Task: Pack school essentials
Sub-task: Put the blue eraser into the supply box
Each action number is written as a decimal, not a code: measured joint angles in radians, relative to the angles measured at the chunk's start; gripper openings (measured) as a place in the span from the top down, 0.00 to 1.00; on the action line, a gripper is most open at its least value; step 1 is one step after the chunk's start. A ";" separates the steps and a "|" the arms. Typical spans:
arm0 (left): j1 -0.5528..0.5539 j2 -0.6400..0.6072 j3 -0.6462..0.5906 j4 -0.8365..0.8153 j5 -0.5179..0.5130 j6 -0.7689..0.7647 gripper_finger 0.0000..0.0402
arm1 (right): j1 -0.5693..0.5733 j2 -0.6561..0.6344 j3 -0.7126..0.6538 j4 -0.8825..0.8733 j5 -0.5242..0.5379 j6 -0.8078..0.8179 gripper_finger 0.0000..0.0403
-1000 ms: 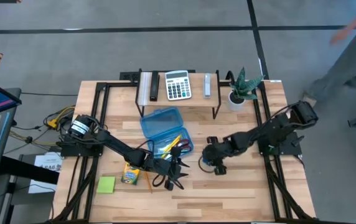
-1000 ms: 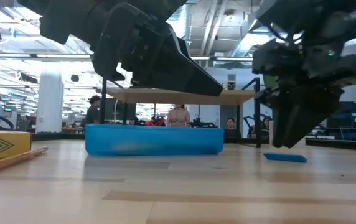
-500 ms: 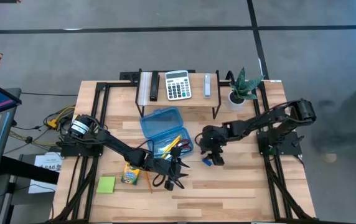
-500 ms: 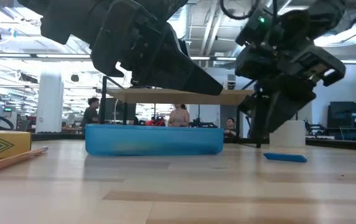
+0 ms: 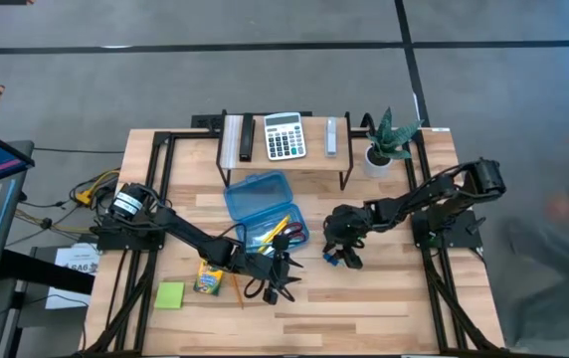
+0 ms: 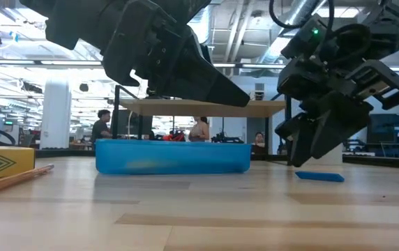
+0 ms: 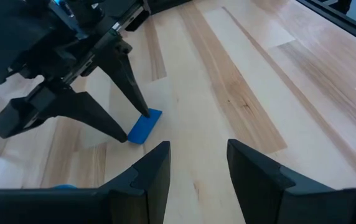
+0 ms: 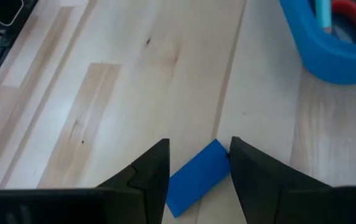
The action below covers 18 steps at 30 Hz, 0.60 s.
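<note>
Surface: wooden table [image 5: 384, 298]; blue case [image 5: 265, 209] at centre, holding pencils, pen and scissors.
Eraser: eraser [image 8: 195, 176] flat on table, 3 o'clock of case, unpacked.
Right gripper: right gripper [image 8: 198, 163] has opened wider; fingers spread, straddling eraser, not gripping.
Left gripper: left gripper [image 7: 196, 165] parted, empty, idle at 6 o'clock of case.
Meaning: grasp imminent.

The right end effector [image 7: 135, 124] straddles the small blue eraser [image 7: 145, 126] on the wooden table [image 7: 240, 93], fingers apart.
</note>
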 joint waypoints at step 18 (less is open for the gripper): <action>0.005 0.000 -0.001 0.002 0.000 -0.019 0.63 | -0.001 0.170 0.019 0.090 -0.014 -0.010 0.55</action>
